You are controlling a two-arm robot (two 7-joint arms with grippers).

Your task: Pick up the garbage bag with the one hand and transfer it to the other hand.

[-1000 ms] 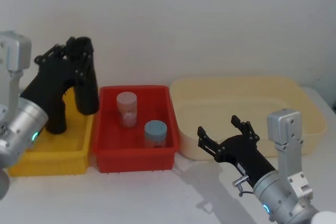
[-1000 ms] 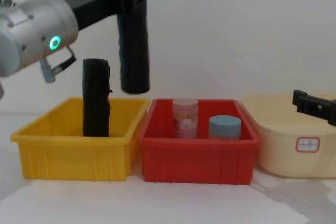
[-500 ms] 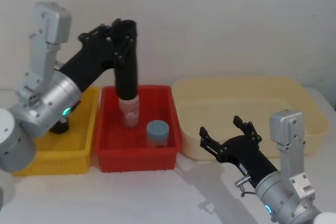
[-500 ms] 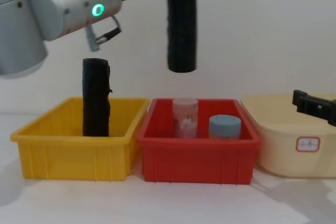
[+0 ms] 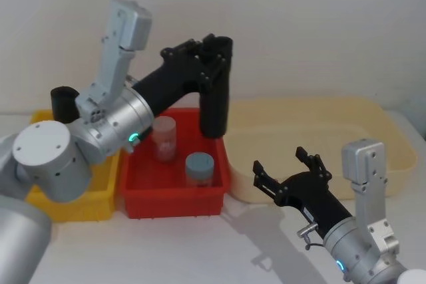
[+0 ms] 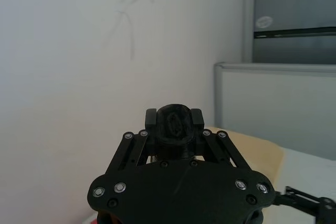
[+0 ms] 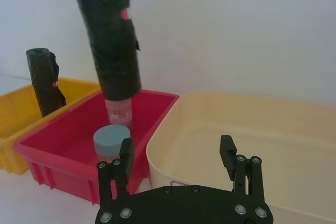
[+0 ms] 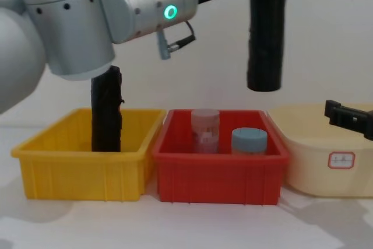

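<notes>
My left gripper (image 5: 212, 50) is shut on the top of the garbage bag (image 5: 215, 101), a tall matte black roll hanging upright in the air. In the chest view the garbage bag (image 8: 267, 39) hangs above the right end of the red bin (image 8: 218, 173). The left wrist view shows the roll's top end (image 6: 177, 125), clamped between the fingers. My right gripper (image 5: 278, 160) stands open low in front of the cream tub (image 5: 373, 131), below and to the right of the bag, apart from it. The right wrist view has the right gripper (image 7: 176, 145) open with the bag (image 7: 107, 40) beyond it.
A second black roll (image 8: 106, 112) stands in the yellow bin (image 8: 81, 173) at the left. The red bin (image 5: 173, 201) holds a pink jar (image 5: 164, 139) and a blue-lidded jar (image 5: 198, 167). A white wall closes the back.
The left arm has carried the garbage bag to the right, from above the yellow bin to above the red bin's right end. The right gripper has stayed in place, open.
</notes>
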